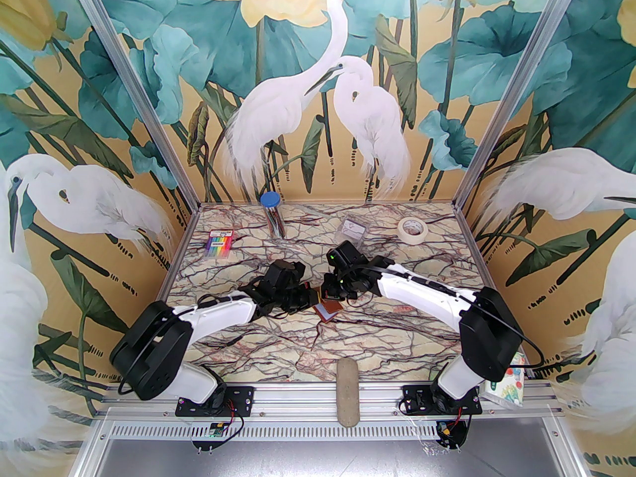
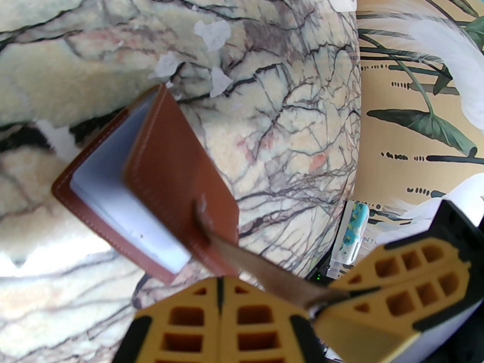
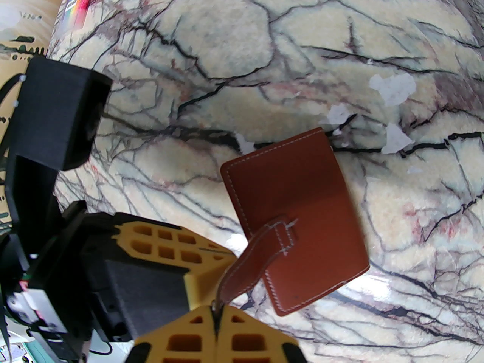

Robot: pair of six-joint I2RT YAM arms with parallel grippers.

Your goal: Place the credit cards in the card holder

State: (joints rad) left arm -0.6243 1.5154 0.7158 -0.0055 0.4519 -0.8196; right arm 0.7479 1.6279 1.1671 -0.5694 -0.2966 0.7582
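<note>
The card holder (image 1: 330,311) (image 2: 177,172) (image 3: 302,202) is a reddish-brown leather wallet lying mid-table. Its top cover is lifted a little, and pale bluish sleeves (image 2: 113,199) show inside. My right gripper (image 1: 332,293) (image 3: 216,312) (image 2: 321,306) is shut on the end of the snap tab (image 3: 253,255) (image 2: 257,267) and holds it taut. My left gripper (image 1: 312,300) (image 2: 219,284) (image 3: 232,255) is shut, with its tips at the holder's near corner. I cannot tell if it pinches the leather. The credit cards are out of view.
A rainbow pen pack (image 1: 218,244) (image 3: 77,2) lies at the back left. A blue-capped tube (image 1: 272,214), a clear box (image 1: 354,229) and a tape roll (image 1: 413,228) stand along the back. A beige pad (image 1: 348,390) rests on the front rail. White scraps (image 3: 393,87) dot the table.
</note>
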